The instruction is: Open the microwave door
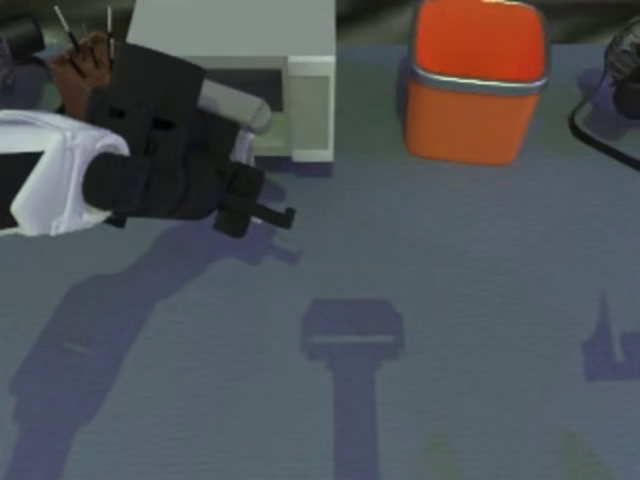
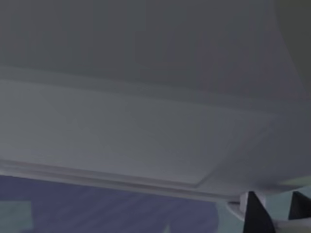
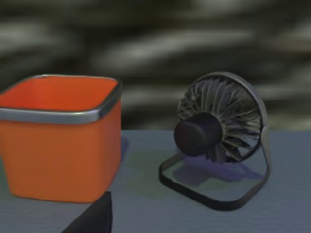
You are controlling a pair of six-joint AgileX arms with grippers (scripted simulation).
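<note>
At table's rear left, left gripper (image 1: pixel 262 213) before microwave (image 1: pixel 240 60), door (image 2: pixel 146 141) beside fingers (image 2: pixel 255 216), grip unclear

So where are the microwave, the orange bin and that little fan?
microwave (image 1: pixel 240 30), top view, on its flat roof.
orange bin (image 3: pixel 63 155), right wrist view, on its front wall.
fan (image 3: pixel 221 121), right wrist view, on its dark blades.

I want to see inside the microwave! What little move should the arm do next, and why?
Probably keep swinging the door outward. The left claw sits at the front of the microwave, and the door fills the left wrist view, seemingly only partly open. I can't tell whether the claw grips the handle.
</note>
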